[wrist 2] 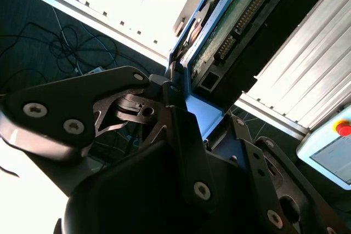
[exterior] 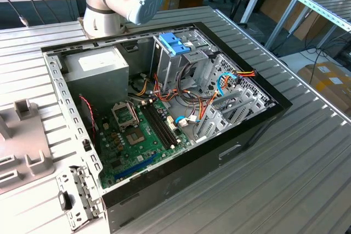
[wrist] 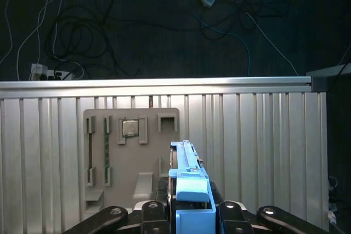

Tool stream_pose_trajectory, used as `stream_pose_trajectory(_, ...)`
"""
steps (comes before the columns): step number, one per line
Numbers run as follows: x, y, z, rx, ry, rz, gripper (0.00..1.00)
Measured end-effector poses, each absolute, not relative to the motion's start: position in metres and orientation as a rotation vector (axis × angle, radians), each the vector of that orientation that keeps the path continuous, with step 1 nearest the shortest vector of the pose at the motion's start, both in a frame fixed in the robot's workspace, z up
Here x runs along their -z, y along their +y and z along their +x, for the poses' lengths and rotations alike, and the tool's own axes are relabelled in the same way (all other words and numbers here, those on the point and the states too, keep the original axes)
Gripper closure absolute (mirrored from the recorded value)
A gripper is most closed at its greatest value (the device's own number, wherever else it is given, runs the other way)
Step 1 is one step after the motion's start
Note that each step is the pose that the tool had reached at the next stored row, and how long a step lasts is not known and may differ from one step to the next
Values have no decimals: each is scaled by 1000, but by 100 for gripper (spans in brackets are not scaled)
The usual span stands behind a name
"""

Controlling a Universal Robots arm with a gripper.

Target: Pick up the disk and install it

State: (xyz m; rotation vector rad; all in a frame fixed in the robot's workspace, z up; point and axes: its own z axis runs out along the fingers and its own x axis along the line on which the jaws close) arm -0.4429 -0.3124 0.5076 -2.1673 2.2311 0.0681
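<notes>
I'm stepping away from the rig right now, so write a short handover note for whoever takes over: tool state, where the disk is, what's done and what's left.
Tool: shut on the disk, gripping it at one blue-railed end.
Disk: held edge-on above the ribbed table, near the grey parts holder. It is not in the computer.
Computer case: lies open on the table, with the metal cage with the light-blue top inside.
Done: disk picked up.
Left: disk not yet installed in the case.

Blue-railed disk point(wrist: 189, 187) held on edge, green circuit board exposed
</notes>
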Motion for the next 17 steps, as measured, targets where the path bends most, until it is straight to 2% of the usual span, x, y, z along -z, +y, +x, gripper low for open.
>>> stream_pose_trajectory(17,-508,-313,-439,-68,2231,-2167,63)
